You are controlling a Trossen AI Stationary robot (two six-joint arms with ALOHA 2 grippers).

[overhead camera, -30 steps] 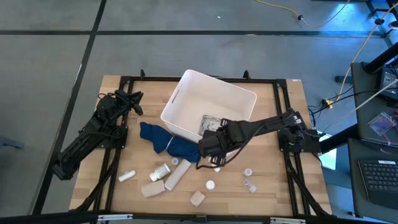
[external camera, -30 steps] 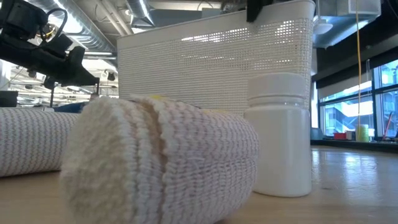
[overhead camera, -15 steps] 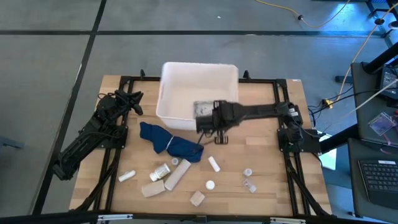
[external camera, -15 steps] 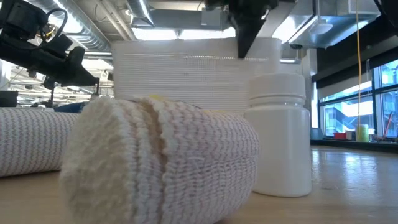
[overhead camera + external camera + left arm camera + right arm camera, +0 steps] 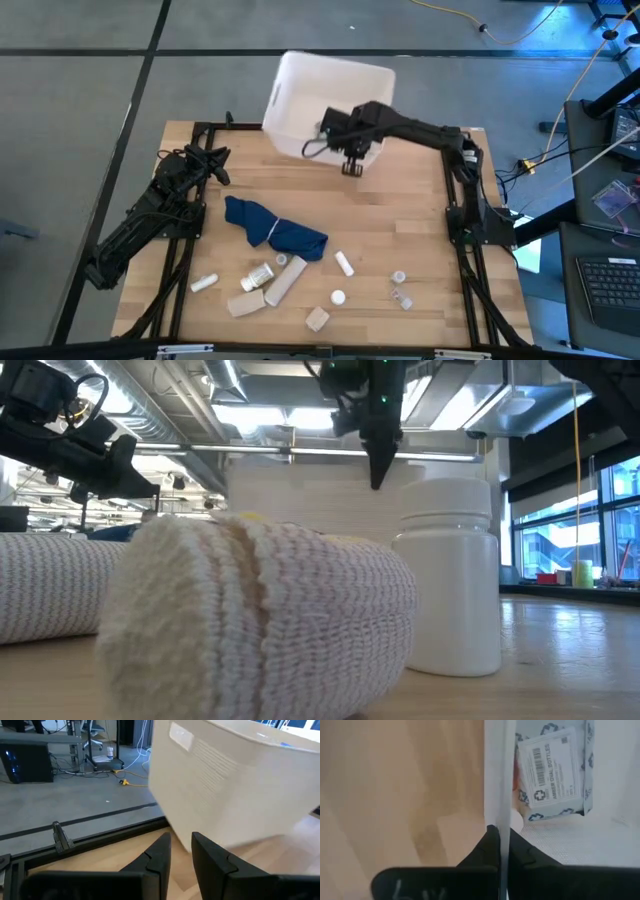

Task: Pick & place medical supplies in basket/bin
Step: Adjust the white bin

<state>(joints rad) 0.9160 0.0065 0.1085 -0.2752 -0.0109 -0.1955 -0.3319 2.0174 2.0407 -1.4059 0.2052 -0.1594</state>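
the right gripper [image 5: 352,166] pinched the white bin's [image 5: 310,95] near wall; the bin hung over the table's [image 5: 400,230] far edge, packet [image 5: 554,775] inside. it risked toppling off. the left gripper [image 5: 177,851] waited, fingers narrow, empty.

Bare wooden tabletop [image 5: 400,220] lies open mid-table; the crumpled dark blue cloth [image 5: 272,228] lies left of it, scattered small supplies [image 5: 290,280] in front of the cloth.
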